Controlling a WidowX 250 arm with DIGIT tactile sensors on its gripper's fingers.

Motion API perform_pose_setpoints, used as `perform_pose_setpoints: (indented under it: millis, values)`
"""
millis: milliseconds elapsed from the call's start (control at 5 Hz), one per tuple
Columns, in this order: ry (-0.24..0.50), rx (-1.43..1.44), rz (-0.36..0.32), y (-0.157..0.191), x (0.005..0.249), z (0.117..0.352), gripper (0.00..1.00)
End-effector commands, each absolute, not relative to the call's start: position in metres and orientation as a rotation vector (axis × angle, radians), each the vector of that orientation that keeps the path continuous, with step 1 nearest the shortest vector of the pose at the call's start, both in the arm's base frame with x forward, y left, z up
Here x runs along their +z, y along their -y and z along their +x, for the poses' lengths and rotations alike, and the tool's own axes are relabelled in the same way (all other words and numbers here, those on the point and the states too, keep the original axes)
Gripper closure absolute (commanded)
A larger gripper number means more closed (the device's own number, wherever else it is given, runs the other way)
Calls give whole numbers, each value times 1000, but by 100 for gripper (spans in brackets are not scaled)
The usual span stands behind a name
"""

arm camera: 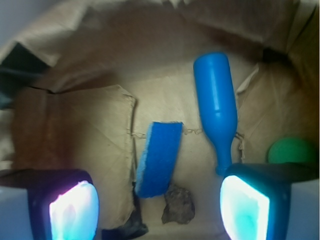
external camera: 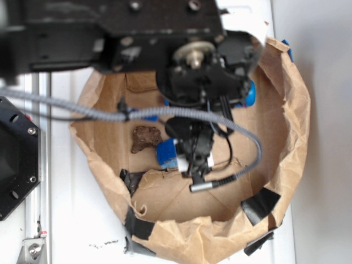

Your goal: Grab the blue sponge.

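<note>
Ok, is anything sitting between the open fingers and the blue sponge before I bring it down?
Nothing visible blocks it. In the wrist view the blue sponge lies in the gap between the gripper fingers. The brown lump sits right beside the sponge's near end, and the blue bottle lies off to one side.

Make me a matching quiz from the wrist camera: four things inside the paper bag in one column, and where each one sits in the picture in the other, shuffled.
Things:
1. blue sponge
2. blue bottle
3. brown lump
4. green ball

Places in the wrist view:
A. far right edge, partly hidden
B. centre, between the open gripper fingers
C. bottom centre, just right of the sponge's near end
D. right of centre, neck pointing down

Pairs: 1-B, 2-D, 3-C, 4-A
</note>
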State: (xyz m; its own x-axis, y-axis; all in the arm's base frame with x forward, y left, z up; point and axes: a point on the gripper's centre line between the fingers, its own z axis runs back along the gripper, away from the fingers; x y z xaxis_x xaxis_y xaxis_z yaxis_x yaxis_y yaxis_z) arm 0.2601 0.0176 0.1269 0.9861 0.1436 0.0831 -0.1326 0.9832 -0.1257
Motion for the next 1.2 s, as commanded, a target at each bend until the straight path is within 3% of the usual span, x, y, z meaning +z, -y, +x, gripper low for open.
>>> perform_pose_setpoints:
  millis: [0, 400, 1000]
  values:
    - [120, 208, -117, -14, 95, 257, 0]
    - [114, 222, -125, 4, 72, 260, 0]
    - [145, 291, -122, 4, 65, 282, 0]
